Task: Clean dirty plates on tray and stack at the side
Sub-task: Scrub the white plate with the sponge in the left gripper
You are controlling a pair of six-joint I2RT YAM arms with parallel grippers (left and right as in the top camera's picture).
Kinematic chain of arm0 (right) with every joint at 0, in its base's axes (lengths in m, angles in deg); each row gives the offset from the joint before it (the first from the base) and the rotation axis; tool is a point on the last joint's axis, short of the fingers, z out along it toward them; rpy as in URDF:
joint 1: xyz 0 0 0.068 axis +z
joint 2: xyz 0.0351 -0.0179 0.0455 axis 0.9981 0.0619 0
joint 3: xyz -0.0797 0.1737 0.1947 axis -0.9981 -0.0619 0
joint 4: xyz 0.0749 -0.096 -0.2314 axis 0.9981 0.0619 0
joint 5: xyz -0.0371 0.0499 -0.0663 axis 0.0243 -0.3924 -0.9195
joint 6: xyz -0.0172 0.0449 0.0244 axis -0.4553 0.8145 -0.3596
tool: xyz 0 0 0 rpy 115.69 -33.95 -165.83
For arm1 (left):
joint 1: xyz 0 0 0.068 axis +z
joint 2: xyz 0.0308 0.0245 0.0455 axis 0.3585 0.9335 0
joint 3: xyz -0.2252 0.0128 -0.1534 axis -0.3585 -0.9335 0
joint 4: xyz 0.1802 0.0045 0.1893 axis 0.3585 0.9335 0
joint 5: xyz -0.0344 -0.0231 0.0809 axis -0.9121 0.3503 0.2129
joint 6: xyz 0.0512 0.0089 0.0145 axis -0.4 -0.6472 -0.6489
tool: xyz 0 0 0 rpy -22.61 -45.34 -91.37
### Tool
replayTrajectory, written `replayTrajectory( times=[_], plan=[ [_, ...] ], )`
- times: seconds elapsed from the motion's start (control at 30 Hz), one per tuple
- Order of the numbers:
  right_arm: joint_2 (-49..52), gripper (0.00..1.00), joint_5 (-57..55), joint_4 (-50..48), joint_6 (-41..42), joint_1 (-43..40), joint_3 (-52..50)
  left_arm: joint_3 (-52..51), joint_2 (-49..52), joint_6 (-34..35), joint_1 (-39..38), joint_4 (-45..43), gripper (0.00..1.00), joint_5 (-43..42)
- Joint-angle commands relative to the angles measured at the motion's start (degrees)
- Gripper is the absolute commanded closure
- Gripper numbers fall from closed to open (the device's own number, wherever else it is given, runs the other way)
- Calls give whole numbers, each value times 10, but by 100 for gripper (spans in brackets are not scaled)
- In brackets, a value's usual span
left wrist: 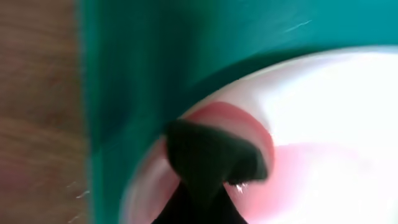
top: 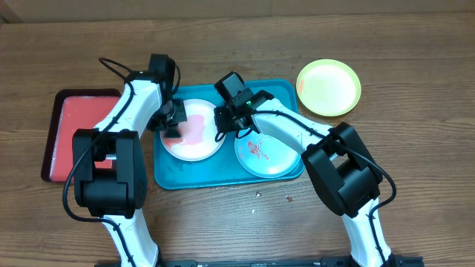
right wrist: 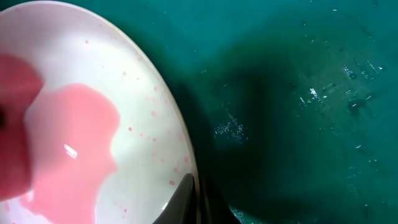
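Wiping the white plate (top: 202,147) is the step in hand, judging from the overhead view. That plate lies in the left half of the teal tray (top: 223,176), and the pale mint plate (top: 269,157) with its red marks lies in the right half. The yellow-green plate (top: 329,87) sits on the desk (top: 415,185) beyond the tray's far right corner, and a red tray (top: 70,133) lies just left of the teal one. The left gripper (top: 173,123) presses a dark pad (top: 172,133) on the plate's edge nearest the tray's left rim. The right gripper (top: 228,123) is at the plate's opposite edge, toward the tray's middle.

From the left wrist, the pad (left wrist: 211,155) sits on the pink smear (left wrist: 311,180), close to the tray's wall (left wrist: 155,50). It hides the jaws, but it comes out from where they stand, so they read as clamped on it. A good stroke would keep the pad flat and sweep it away from that wall, across the whole smear.

From the right wrist, two fingertips lie on either side of the plate's rim, with bare tray floor (right wrist: 298,124) beside it. Those jaws seem to pinch the rim. A wet pink pool (right wrist: 74,130) covers the plate's centre, so the plate probably needs steadying and level handling.
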Motion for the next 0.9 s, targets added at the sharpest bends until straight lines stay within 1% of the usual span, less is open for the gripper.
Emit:
replayTrajectory(
  times=[0.0, 0.07, 0.13, 0.2, 0.33, 0.43, 0.63, 0.7, 0.87],
  plan=[
    [2, 96, -12, 6, 0, -1, -6, 1, 11, 8, -9, -36, 96, -126],
    [2, 96, -12, 7, 1, -1, -6, -12, 11, 16, -19, -58, 96, -146],
    [2, 96, -12, 7, 1, -1, -6, -27, 11, 33, -32, -71, 96, -147],
    [2, 96, -12, 7, 0, -1, -6, -45, 11, 34, -47, -82, 96, -146],
    [2, 96, -12, 7, 1, -1, -6, -72, 11, 34, -71, -83, 96, -147],
    [2, 96, -12, 7, 0, -1, -6, -80, 11, 33, -83, -68, 96, -139],
    [2, 96, -12, 9, 0, -1, -6, -72, 9, 34, -69, 3, 96, -28],
    [2, 96, -12, 9, 0, -1, -6, -57, 9, 34, -58, 43, 96, 30],
    [2, 96, -12, 9, 0, -1, -6, -13, 9, 34, -34, 102, 96, 121]
  ],
)
